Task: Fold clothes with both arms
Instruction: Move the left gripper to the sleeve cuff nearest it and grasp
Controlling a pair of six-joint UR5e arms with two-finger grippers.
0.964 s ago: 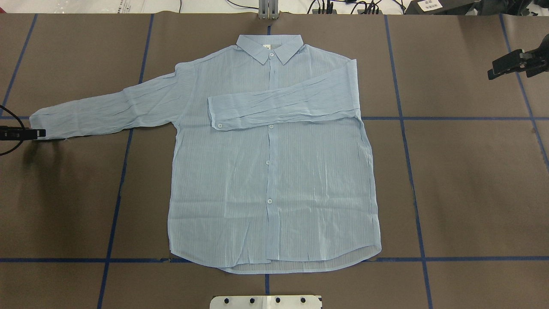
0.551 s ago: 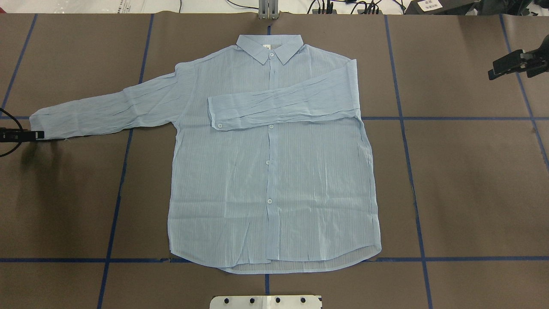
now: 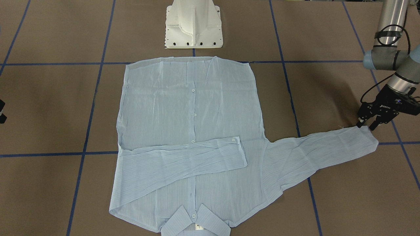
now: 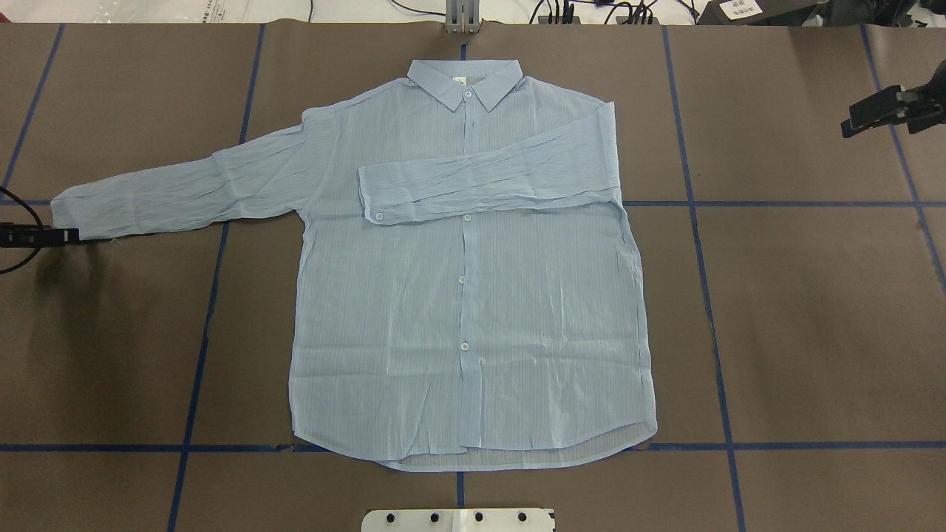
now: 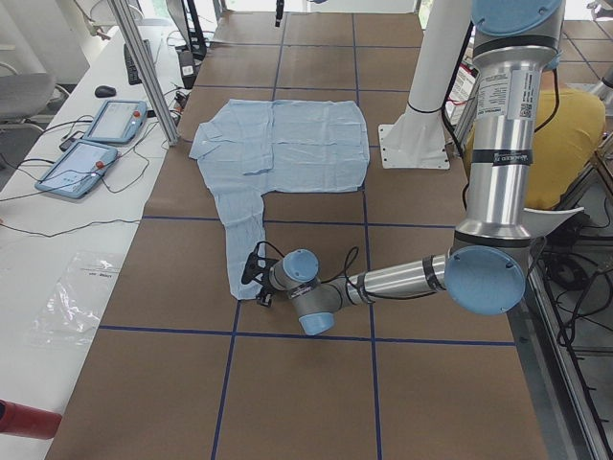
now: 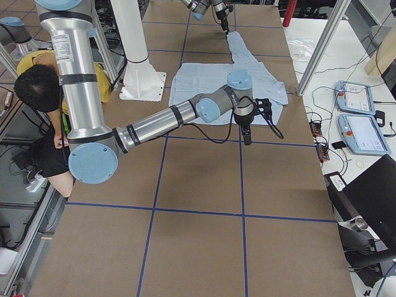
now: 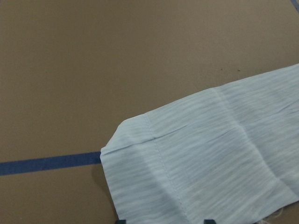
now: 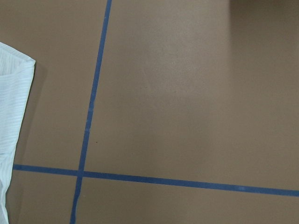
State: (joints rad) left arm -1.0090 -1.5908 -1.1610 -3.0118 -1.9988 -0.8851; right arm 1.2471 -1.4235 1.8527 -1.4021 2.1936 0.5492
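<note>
The pale blue striped shirt point(image 4: 473, 310) lies flat on the brown table, buttons up, collar at the far side. One sleeve is folded across the chest point(image 4: 488, 181). The other sleeve stretches out flat to the overhead view's left, and its cuff point(image 3: 367, 137) lies on the table. My left gripper point(image 3: 366, 126) is low at that cuff, open, with the cuff's edge between its fingertips in the left wrist view point(image 7: 201, 158). My right gripper point(image 4: 857, 122) hovers off the shirt at the far right. It is open.
The white pedestal base point(image 3: 193, 26) stands at the robot's edge near the shirt's hem. Blue tape lines point(image 4: 709, 310) cross the brown table. An aluminium post point(image 4: 462, 18) stands beyond the collar. Tablets point(image 5: 91, 144) lie on the side bench. A person in yellow point(image 6: 62, 80) sits behind the robot.
My left gripper has shifted only slightly at the cuff's end. The shirt and the right arm have not moved.
</note>
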